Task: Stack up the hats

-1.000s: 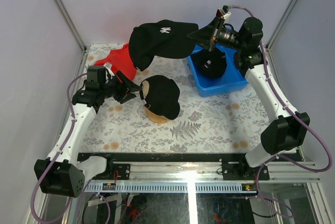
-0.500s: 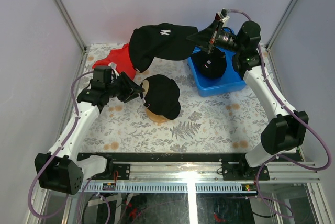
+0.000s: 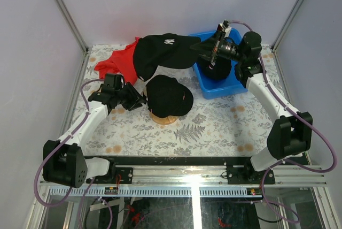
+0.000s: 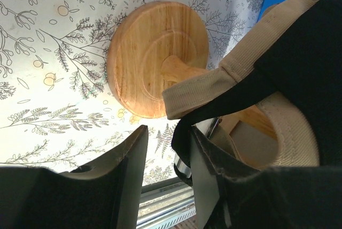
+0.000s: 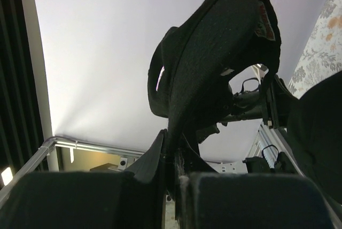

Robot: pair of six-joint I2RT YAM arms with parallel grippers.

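My right gripper is shut on the brim of a black cap with a white logo and holds it in the air over the back of the table. In the right wrist view the cap hangs from the gripper. A second black cap sits on the wooden stand with its tan inner band showing. My left gripper is open at that cap's left edge. In the left wrist view its right finger touches the black rim. A third black cap lies in the blue bin.
A red cloth lies at the back left, partly under the held cap. The stand's round wooden base rests on the flower-patterned tablecloth. The blue bin stands at the back right, below the right arm.
My left gripper has moved down at the edge of the cap on the stand. My right gripper has lowered the logo cap a little. The cap on the stand has shifted slightly.
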